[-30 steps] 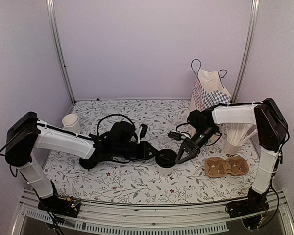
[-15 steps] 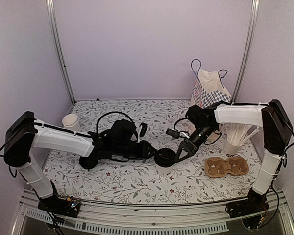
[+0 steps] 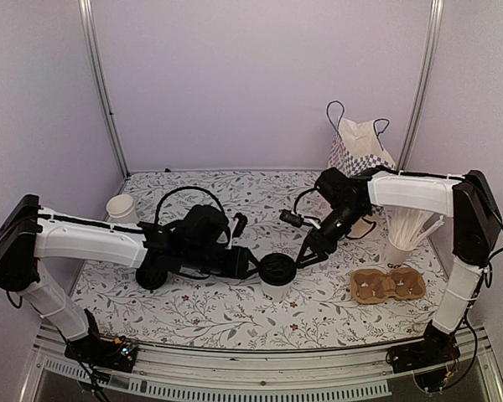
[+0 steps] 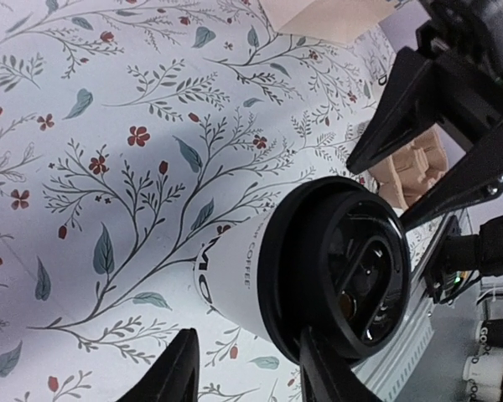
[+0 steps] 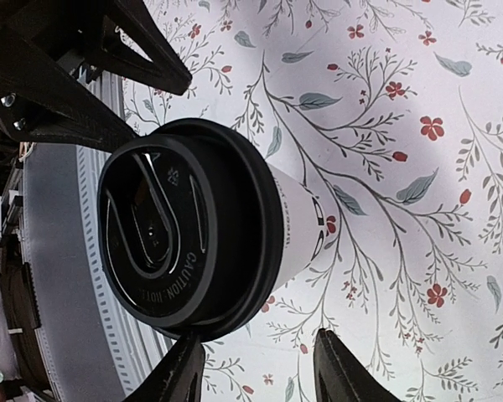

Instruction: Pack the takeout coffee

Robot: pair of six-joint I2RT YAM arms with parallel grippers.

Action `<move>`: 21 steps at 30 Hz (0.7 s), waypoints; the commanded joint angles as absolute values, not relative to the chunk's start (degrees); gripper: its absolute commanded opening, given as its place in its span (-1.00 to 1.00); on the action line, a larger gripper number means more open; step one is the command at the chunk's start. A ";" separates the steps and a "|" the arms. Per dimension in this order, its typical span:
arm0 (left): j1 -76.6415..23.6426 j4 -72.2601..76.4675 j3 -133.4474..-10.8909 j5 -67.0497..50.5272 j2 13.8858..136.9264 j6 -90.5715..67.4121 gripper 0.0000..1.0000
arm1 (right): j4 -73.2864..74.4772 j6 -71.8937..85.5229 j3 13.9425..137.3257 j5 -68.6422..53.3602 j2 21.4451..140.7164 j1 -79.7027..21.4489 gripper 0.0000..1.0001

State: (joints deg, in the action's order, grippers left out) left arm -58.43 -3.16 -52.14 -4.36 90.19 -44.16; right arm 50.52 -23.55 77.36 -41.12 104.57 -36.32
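The takeout coffee (image 3: 277, 270), a small white cup with its black lid on, stands upright on the flowered table (image 3: 235, 314), to the left of the cardboard cup carrier (image 3: 386, 285) and well apart from it. The right gripper (image 3: 304, 255) sits between cup and carrier, just beside the lid, jaws parted and clamping nothing. The left gripper (image 3: 253, 266) lies on the side of the cup away from the carrier, its jaws likewise spread, the cup just ahead of its fingertips (image 4: 181, 368).

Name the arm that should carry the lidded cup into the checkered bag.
Right. Its open claw sits beside the small white paper cup with black plastic lid, and the checkered paper bag stands beyond that arm.
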 commanded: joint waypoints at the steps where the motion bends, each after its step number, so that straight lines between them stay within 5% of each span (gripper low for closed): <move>1: -59.43 -3.75 -53.48 -3.12 87.02 -41.43 -0.07 | 50.61 -25.28 79.56 -39.67 103.36 -35.78 -0.04; 13: -63.66 -4.90 -56.98 -1.58 83.78 -18.85 0.23 | 52.44 -30.79 79.55 -42.30 93.75 -33.16 0.10; 21: -64.92 -21.02 -69.33 5.92 91.43 -5.96 0.68 | 44.08 -34.13 71.17 -44.20 76.44 -27.71 0.32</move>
State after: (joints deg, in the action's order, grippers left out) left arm -64.84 -12.43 -65.12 1.02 87.88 -14.66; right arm 48.47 -31.55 76.29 -41.89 82.83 -29.56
